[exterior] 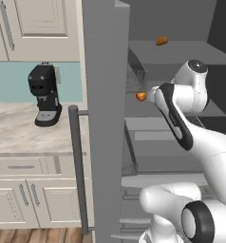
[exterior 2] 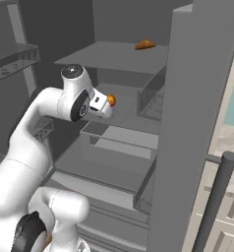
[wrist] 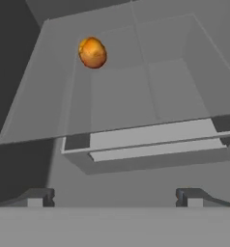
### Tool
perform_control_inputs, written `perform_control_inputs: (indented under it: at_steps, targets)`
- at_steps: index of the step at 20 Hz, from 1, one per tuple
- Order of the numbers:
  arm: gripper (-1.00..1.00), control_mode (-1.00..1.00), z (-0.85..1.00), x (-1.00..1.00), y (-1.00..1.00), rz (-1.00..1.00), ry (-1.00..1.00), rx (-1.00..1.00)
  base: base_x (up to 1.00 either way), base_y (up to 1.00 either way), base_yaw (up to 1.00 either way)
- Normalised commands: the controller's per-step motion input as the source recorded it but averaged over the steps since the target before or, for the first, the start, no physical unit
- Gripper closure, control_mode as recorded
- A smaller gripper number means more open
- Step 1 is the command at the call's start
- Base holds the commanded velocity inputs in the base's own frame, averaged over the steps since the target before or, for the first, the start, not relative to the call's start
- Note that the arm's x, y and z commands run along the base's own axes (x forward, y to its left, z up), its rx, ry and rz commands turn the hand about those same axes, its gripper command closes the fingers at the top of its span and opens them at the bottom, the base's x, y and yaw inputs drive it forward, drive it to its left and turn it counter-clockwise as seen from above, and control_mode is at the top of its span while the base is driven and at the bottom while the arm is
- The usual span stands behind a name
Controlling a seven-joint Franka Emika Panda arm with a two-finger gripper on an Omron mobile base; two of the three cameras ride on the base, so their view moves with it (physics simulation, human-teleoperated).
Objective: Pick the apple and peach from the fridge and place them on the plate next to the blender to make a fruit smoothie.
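Gaping wide, the gripper [wrist: 114, 197] holds nothing — peach [wrist: 93, 52] well apart.

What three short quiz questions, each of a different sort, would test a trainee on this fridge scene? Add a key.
1. True or false: the hand is closed on the peach.
2. Multiple choice: the oblong orange-brown lump lies on
A. the counter
B. a higher fridge shelf than the peach
C. a drawer below the peach
3. Fill in: the black coffee machine stands on the ____, left of the open fridge door.

Key:
1. False; the fingers stand wide apart, short of the peach.
2. B
3. counter
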Motion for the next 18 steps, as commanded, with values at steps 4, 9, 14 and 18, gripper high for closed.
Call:
perform_control_inputs:
  at_steps: [4,9,14,18]
  targets:
    - [-1.0,-1.0,-0.18,0.85,0.0,0.03,0.05,0.0,0.0,0.0,0.0]
    - [-1.0,-1.0,-0.44,0.76,0.0,0.01,0.0,0.0,0.0,0.0,0.0]
    - [-1.0,-1.0,-0.33,0.85,0.0,0.0,0.0,0.0,0.0,0.0,0.0]
    - [-1.0,-1.0,-0.03,0.79,0.0,0.0,0.0,0.0,0.0,0.0,0.0]
